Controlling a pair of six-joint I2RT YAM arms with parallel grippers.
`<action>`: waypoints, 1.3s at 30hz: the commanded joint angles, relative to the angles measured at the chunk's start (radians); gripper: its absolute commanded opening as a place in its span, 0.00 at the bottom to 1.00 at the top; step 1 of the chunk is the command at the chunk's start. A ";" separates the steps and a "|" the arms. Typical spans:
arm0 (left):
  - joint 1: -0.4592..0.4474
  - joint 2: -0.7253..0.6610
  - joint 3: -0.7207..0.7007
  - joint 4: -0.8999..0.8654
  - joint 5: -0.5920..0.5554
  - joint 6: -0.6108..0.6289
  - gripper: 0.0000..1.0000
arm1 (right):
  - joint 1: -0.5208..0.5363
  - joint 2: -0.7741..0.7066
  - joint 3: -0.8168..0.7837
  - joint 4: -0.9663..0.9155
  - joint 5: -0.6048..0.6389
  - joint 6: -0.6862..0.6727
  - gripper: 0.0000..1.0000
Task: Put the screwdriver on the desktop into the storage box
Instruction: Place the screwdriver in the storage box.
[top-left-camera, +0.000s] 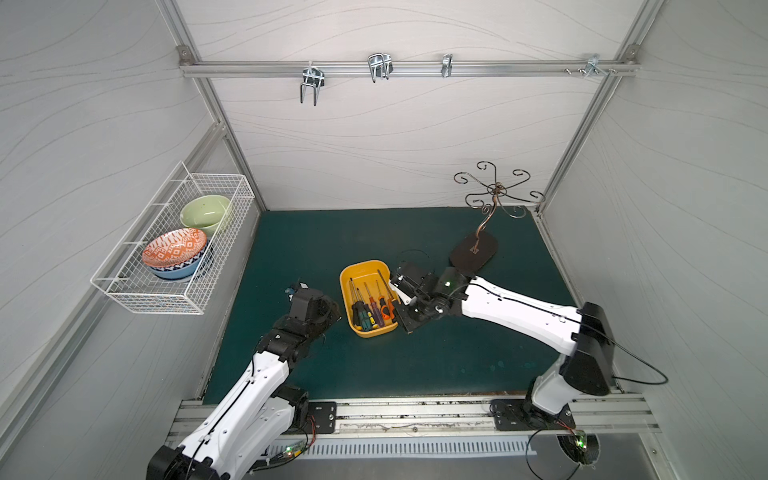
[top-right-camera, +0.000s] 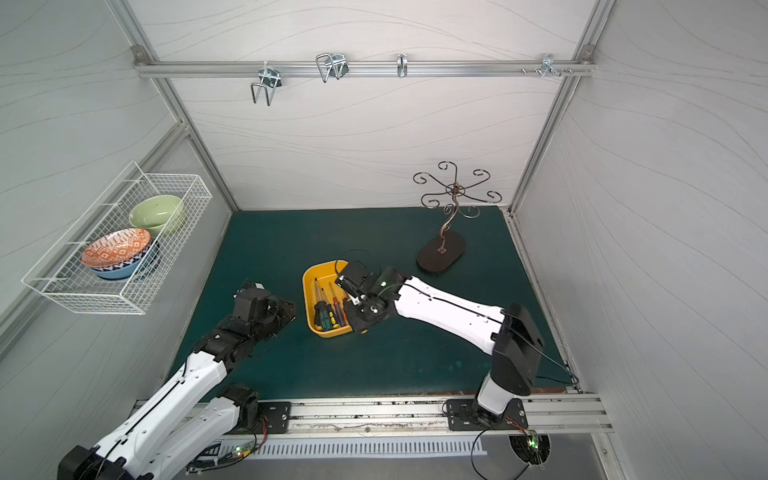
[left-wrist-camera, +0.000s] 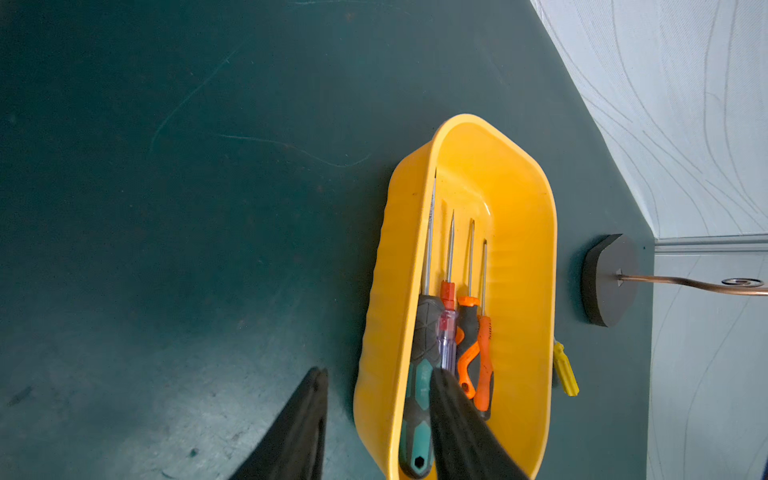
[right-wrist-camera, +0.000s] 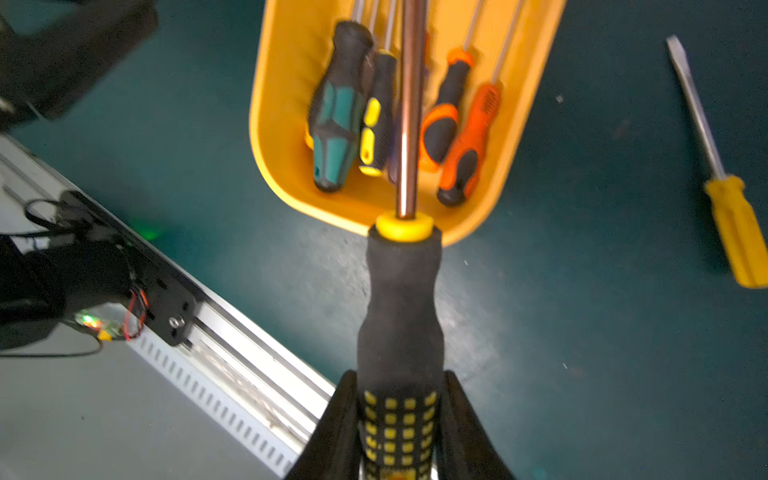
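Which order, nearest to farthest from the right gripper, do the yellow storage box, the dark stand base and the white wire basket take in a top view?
Measured from the right gripper, which is shut on a screwdriver:
1. storage box, just beside it, in the middle.
2. stand base, farther back, to the right.
3. wire basket, far off on the left side.

a robot lab test cell (white panel walls (top-left-camera: 374, 145), aluminium framing (top-left-camera: 415, 67)), two arms (top-left-camera: 249, 386) bolted to a rail (top-left-camera: 415, 409)
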 joint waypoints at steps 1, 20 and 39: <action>0.006 0.005 0.012 0.015 0.031 -0.014 0.44 | 0.003 0.116 0.108 0.009 -0.032 0.020 0.10; 0.006 0.045 0.002 0.036 0.080 0.013 0.44 | -0.032 0.468 0.346 -0.005 -0.035 0.024 0.25; 0.009 0.070 0.049 0.016 0.090 0.090 0.44 | -0.302 0.012 -0.090 0.070 -0.030 -0.356 0.60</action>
